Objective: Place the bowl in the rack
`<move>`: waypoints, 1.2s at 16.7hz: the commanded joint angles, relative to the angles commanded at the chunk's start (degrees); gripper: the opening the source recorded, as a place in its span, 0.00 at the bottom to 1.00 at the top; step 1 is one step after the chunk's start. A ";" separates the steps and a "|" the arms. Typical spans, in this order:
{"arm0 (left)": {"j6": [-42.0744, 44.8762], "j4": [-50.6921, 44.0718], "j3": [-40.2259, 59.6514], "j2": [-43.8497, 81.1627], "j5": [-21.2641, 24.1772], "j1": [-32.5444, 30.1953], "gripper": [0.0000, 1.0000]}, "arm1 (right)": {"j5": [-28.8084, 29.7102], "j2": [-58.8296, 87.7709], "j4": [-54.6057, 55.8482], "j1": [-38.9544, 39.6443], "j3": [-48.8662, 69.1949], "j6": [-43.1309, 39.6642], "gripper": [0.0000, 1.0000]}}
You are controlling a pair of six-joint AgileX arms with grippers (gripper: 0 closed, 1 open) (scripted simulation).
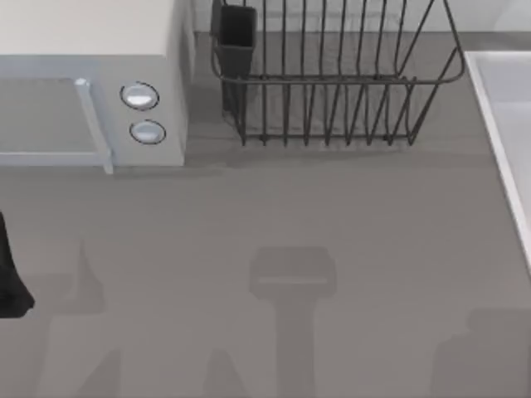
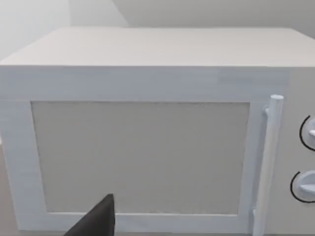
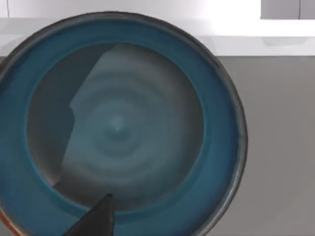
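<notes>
Directly beneath the right wrist camera lies the bowl, blue-glazed with a grey ringed centre, nothing inside; right gripper's finger tip overlaps its rim, grip state cannot be told; rack stands at the table's far side, its utensil cup beside the microwave; left arm sits at the left edge, grip likewise indeterminate.

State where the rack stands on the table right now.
In the top view the rack stands at the table's far edge, right of centre, just right of the microwave, with its utensil cup at the corner nearest the microwave.
</notes>
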 joint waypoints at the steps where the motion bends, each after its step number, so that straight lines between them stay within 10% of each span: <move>1: 0.00 0.00 0.00 0.00 0.00 0.00 1.00 | -0.11 3.29 -2.41 -1.25 2.58 -1.17 1.00; 12: 0.00 0.00 0.00 0.00 0.00 0.00 1.00 | -0.62 12.33 -7.97 -4.47 8.93 -4.23 1.00; 20: 0.00 0.00 0.00 0.00 0.00 0.00 1.00 | -0.62 19.33 11.95 -4.09 -3.39 -3.63 1.00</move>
